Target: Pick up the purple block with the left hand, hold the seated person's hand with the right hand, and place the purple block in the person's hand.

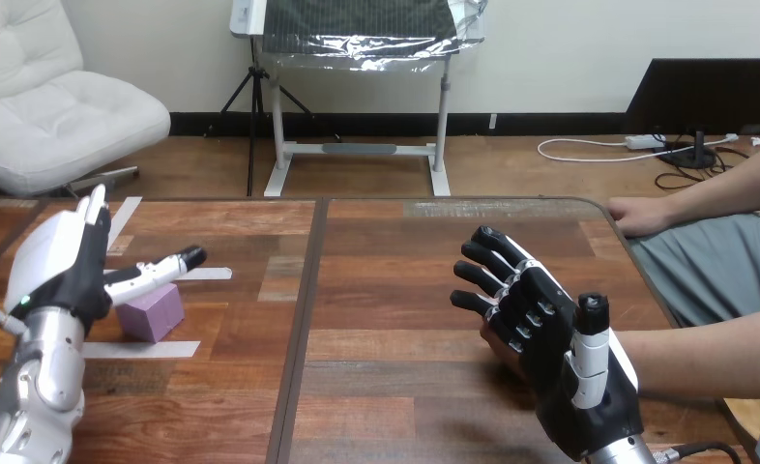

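though boxy, smooth purple block (151, 311)

Wooden table (395, 290) with a block, some tape and one resting hand.
The top is brown planking, split by a dark seam running front to back a little left of centre, and its far right corner is rounded. On the left part a purple block (154, 311) sits flat on the wood among three white tape strips (146, 349) (one slanting at the far left, one just beyond the block, one touching its near side). At the far right edge the person's hand (637, 215) lies on the wood, well apart from the block.
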Controlling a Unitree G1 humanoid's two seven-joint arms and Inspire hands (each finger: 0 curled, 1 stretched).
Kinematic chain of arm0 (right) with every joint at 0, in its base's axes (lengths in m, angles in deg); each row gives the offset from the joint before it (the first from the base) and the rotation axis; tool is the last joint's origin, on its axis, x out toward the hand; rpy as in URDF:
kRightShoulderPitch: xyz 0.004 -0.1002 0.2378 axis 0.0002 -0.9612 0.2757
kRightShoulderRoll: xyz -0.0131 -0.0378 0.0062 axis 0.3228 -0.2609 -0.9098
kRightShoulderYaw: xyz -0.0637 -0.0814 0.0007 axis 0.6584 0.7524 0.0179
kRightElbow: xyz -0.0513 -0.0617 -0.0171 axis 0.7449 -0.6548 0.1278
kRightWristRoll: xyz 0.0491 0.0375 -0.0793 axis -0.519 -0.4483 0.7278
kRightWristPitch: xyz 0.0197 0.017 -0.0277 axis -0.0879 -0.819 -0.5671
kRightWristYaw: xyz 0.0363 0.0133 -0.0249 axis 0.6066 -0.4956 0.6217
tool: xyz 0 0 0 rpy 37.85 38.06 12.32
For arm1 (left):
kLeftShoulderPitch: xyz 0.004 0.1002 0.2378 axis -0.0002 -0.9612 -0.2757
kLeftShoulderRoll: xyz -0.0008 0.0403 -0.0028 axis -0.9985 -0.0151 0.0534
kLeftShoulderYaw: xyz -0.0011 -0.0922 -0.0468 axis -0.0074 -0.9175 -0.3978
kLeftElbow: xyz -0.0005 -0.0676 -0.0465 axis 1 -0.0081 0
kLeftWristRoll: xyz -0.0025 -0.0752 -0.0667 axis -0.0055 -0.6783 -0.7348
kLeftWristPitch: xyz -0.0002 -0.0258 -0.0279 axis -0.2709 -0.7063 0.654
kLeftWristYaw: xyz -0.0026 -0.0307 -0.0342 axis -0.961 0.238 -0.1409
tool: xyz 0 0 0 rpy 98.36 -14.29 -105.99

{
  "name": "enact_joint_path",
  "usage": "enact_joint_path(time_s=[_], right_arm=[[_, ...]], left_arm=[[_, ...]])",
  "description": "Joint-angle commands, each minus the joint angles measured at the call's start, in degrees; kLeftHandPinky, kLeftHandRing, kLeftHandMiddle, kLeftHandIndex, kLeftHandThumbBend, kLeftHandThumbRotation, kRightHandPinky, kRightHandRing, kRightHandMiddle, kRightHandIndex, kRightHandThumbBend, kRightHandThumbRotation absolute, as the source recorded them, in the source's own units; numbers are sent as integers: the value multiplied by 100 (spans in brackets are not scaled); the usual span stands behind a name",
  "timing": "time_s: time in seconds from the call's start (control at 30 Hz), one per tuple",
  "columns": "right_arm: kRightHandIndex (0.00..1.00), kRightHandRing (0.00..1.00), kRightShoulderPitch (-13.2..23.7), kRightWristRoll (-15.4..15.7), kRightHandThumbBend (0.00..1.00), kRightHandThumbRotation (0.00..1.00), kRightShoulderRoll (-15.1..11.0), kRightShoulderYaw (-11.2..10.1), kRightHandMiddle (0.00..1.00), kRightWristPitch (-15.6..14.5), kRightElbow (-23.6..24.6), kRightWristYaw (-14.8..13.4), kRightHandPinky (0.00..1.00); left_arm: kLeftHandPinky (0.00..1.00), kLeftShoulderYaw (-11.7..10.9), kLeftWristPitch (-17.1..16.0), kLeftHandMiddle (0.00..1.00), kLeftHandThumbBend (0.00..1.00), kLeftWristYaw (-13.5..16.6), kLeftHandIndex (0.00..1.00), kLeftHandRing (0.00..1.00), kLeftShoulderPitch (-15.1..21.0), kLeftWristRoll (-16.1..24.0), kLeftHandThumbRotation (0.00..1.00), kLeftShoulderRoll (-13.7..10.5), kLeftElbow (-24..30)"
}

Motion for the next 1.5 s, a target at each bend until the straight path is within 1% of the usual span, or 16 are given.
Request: enact_joint_path(time_s=[0.0, 0.07, 0.13, 0.23, 0.33, 0.57, 0.77, 0.97, 1.13, 1.47], right_arm=[[89, 88, 331, -95, 98, 97, -14, -39, 89, 92, 253, 63, 81], [89, 88, 328, -94, 98, 96, -16, -39, 89, 78, 263, 57, 81], [89, 88, 319, -83, 98, 96, -8, -30, 89, 68, 281, 42, 81], [89, 88, 320, -76, 98, 95, -9, -30, 89, 91, 276, 44, 81], [89, 88, 325, -91, 98, 95, -10, -33, 89, 91, 268, 61, 81], [89, 88, 315, -101, 98, 94, 7, -30, 89, 67, 294, 55, 80], [88, 87, 314, -99, 97, 93, 13, -30, 89, 75, 303, 53, 79], [88, 87, 311, -81, 97, 93, 19, -31, 88, 86, 313, 27, 78], [88, 87, 312, -90, 97, 93, 15, -29, 88, 81, 320, 40, 78], [88, 87, 322, -100, 96, 93, 23, -37, 88, 128, 303, 67, 79]], left_arm=[[100, 180, 10, 100, 90, 174, 100, 100, 573, 78, 66, -54, -245], [100, 235, 32, 100, 91, 198, 100, 100, 599, 110, 67, -58, -324], [100, 284, 39, 100, 95, 221, 100, 100, 621, 127, 70, -73, -392], [100, 372, 116, 100, 97, 246, 100, 100, 674, 175, 72, -76, -537], [100, 406, 160, 100, 98, 255, 100, 100, 683, 153, 73, -62, -572], [100, 497, 249, 100, 97, 195, 100, 100, 723, 125, 73, -52, -727], [100, 615, 355, 100, 94, 123, 100, 100, 753, 145, 71, -54, -808], [100, 680, 397, 100, 92, 84, 100, 100, 773, 100, 69, -39, -888], [100, 733, 419, 100, 92, 57, 100, 100, 800, 107, 70, -26, -972], [100, 802, 391, 100, 91, 120, 100, 100, 829, 60, 70, 39, -1136]])
